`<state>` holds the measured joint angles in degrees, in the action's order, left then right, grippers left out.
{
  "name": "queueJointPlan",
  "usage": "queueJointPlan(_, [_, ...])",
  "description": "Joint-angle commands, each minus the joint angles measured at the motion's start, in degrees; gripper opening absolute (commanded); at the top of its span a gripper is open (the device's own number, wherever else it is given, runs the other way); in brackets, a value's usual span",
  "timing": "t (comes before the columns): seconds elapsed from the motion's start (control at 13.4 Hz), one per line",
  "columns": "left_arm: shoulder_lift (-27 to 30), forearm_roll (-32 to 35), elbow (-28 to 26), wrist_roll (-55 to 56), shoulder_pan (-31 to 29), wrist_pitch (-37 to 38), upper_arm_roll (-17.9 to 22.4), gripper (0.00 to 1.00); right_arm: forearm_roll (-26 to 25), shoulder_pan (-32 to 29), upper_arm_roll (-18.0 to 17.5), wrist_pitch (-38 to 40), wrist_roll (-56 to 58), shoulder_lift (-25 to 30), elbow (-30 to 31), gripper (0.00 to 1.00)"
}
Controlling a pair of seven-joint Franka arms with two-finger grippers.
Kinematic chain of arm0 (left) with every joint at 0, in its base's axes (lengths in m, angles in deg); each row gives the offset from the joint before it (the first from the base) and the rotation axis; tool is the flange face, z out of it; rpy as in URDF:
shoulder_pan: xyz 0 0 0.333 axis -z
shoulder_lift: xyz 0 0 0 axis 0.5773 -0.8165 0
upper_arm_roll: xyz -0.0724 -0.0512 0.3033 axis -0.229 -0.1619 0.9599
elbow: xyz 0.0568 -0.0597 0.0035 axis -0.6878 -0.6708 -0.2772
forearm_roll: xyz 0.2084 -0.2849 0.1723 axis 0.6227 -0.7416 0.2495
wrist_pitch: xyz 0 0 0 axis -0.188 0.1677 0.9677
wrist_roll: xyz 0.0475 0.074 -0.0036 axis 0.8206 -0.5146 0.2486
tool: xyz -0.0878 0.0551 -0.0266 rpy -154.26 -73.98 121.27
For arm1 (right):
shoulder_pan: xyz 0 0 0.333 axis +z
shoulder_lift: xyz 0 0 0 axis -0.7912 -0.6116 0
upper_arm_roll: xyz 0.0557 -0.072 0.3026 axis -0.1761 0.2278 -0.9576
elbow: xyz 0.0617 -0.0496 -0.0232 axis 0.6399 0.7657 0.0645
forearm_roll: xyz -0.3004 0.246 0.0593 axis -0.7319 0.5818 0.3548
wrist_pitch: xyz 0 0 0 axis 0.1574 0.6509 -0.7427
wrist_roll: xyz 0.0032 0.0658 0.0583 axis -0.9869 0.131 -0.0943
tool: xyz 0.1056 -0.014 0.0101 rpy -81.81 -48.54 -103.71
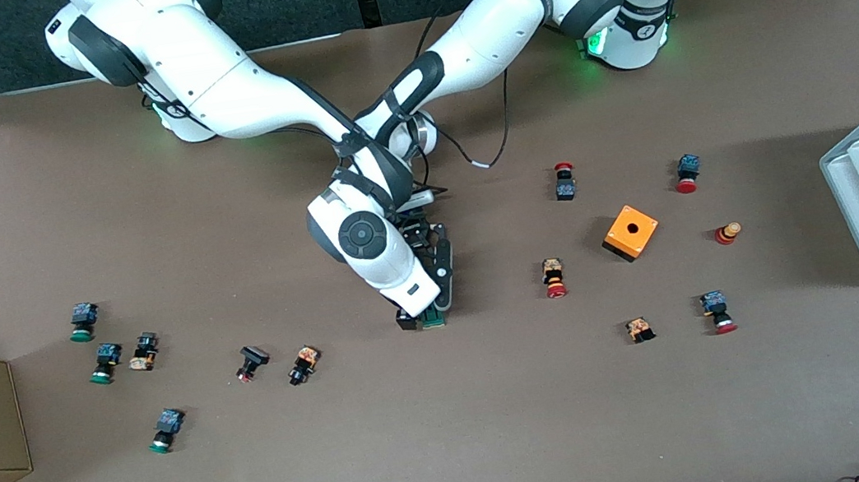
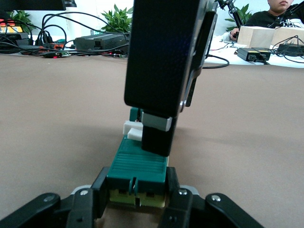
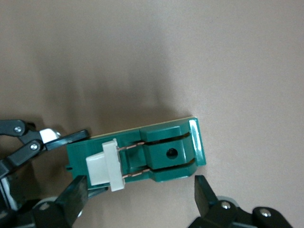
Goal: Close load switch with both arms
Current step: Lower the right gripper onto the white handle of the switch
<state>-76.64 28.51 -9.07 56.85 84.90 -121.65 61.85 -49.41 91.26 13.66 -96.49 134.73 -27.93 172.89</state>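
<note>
Black-fingered, my left claw (image 2: pixel 137 199) is clamped on one end of the narrow dark-green load switch (image 2: pixel 138 167), pinning it flat on the brown paper-covered surface (image 1: pixel 455 437) near the middle. My right claw (image 3: pixel 137 199) hangs directly over the switch with its fingers (image 3: pixel 71 197) spread wide, one toward each end of the body and holding nothing; in the left wrist view one of those fingers stands just above the white tab (image 3: pixel 102 168). The tab looks raised off the green body, with two copper prongs showing, so I judge the switch not yet closed. Bracing is done; pressing the tab home is left. Scattered push-buttons and an orange cube with a hole (image 1: pixel 631 232) lie well apart.
</note>
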Motion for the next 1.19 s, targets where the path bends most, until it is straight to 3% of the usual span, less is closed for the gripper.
queueJointPlan(0.0, [-0.3, -0.5, 0.9, 0.4, 0.4, 0.6, 0.4, 0.42, 1.7, 0.6, 0.5, -2.1, -0.1, 0.6, 1.4, 1.0])
queueJointPlan(0.82, [-0.4, -0.2, 0.9, 0.4, 0.4, 0.6, 0.4, 0.4, 1.7, 0.6, 0.5, -4.6, -0.1, 0.2, 1.4, 1.0])
queueJointPlan(1.12, [-0.4, -0.2, 0.9, 0.4, 0.4, 0.6, 0.4, 0.4, 1.6, 0.7, 0.5, -4.8, 0.2, 0.1, 1.3, 0.84])
